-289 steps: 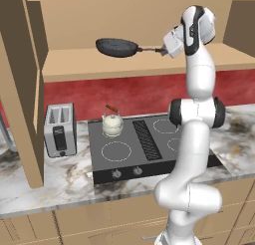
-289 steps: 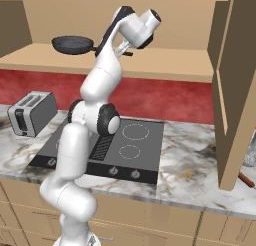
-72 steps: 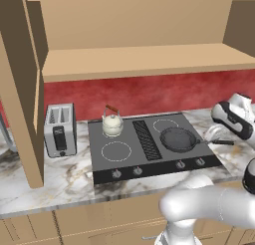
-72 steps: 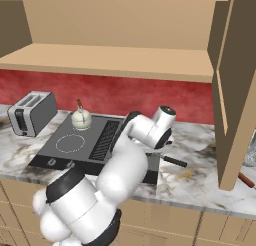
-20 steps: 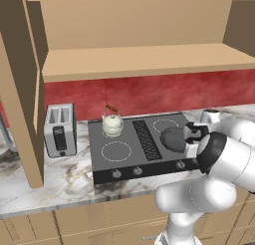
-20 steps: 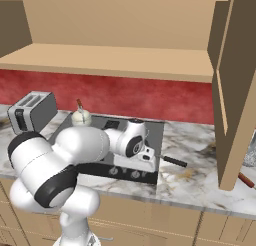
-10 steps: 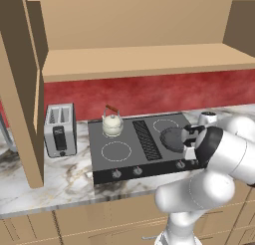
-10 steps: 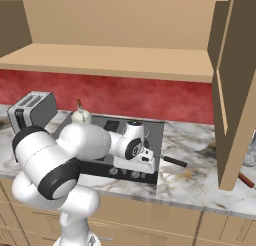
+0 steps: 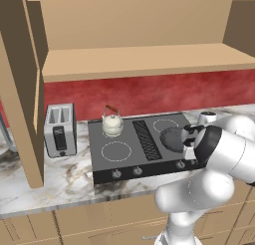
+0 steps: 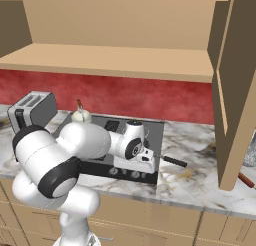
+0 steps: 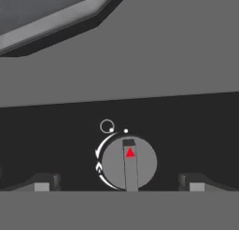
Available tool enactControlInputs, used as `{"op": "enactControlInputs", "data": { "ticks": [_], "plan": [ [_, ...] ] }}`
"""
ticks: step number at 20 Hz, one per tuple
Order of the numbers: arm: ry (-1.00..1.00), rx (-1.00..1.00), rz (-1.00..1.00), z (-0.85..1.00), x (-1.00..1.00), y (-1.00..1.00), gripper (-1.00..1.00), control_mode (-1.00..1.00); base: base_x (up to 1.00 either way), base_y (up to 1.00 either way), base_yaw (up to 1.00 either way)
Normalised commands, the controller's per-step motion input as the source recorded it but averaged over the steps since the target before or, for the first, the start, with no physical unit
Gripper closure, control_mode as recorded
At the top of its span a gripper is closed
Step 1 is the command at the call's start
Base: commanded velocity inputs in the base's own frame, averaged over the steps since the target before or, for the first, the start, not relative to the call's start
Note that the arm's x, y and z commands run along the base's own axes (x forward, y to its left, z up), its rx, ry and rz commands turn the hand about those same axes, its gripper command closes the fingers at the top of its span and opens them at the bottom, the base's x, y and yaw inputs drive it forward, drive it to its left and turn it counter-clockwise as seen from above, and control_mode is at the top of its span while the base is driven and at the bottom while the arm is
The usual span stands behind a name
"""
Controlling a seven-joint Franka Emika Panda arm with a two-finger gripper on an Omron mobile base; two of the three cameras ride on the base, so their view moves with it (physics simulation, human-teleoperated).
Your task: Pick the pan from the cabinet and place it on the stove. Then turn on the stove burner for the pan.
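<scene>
Kettle [image 9: 112, 124] on stove [image 9: 124, 159], toaster [image 9: 60, 130] beside

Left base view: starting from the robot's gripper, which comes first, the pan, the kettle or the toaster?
From the gripper, at the stove's front right:
1. Pan, right beside it on the right burner.
2. Kettle, across the vent on the back left burner.
3. Toaster, farthest, on the counter left of the stove.

The knob [image 11: 129, 162] bears a red triangle; no readable text.
</scene>
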Motion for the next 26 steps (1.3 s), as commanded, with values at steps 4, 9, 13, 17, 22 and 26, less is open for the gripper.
{"op": "enactControlInputs", "data": {
  "ticks": [4, 9, 13, 17, 22, 26],
  "plan": [
    [-0.03, 0.00, 0.00, -0.02, 0.07, 0.00, -1.00, -1.00, 0.00, 0.00, 0.00],
    [-0.05, 0.00, 0.00, -0.10, 0.03, 0.00, -1.00, -1.00, 0.00, 0.00, 0.00],
    [-0.03, 0.00, 0.00, -0.09, 0.01, 0.00, -1.00, -1.00, 0.00, 0.00, 0.00],
    [-0.03, 0.00, 0.00, -0.10, 0.00, 0.00, -1.00, -1.00, 0.00, 0.00, 0.00],
    [-0.04, 0.00, 0.00, -0.10, 0.01, 0.00, -1.00, -1.00, 0.00, 0.00, 0.00],
    [-0.01, -0.01, 0.00, -0.22, 0.00, 0.02, 1.00, -1.00, 0.00, 0.00, 0.00]
  ]
}}
